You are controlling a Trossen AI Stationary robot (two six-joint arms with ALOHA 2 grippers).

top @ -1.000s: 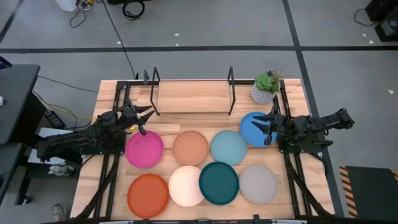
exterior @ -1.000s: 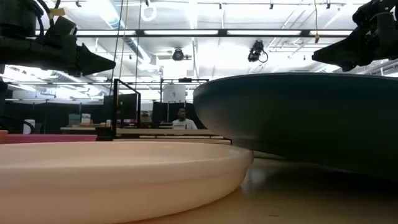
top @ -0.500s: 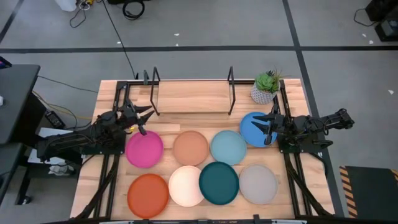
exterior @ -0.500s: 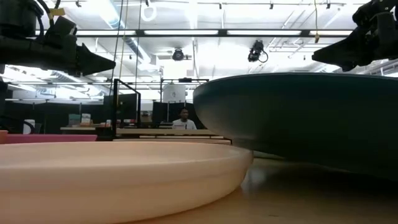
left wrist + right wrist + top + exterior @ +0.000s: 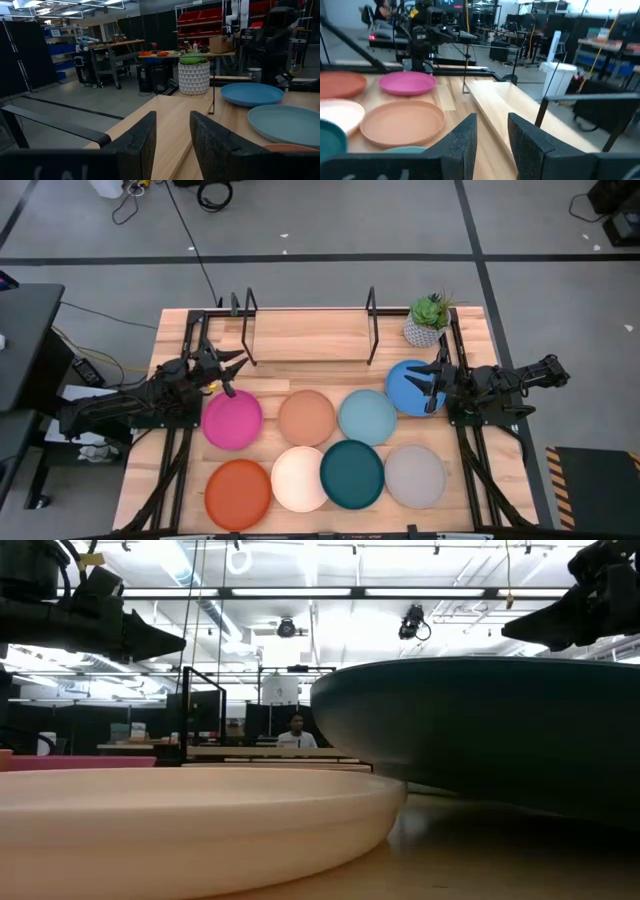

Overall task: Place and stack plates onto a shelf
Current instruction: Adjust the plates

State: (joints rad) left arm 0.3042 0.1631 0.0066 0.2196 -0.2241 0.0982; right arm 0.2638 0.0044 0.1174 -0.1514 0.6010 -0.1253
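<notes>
No movement; potted plant (image 5: 429, 320) beyond low view's reach.

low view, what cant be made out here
- Most plates: the cream plate and dark teal plate fill the foreground and hide the rest.
- Shelf: only a sliver shows behind them.
- Person in the room: too small.
- Both arms: cut off by the top edge.

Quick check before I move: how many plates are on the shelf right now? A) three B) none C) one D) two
B: the shelf board is bare in the high view, and all eight plates lie on the table, from the magenta plate to the blue plate.
</notes>
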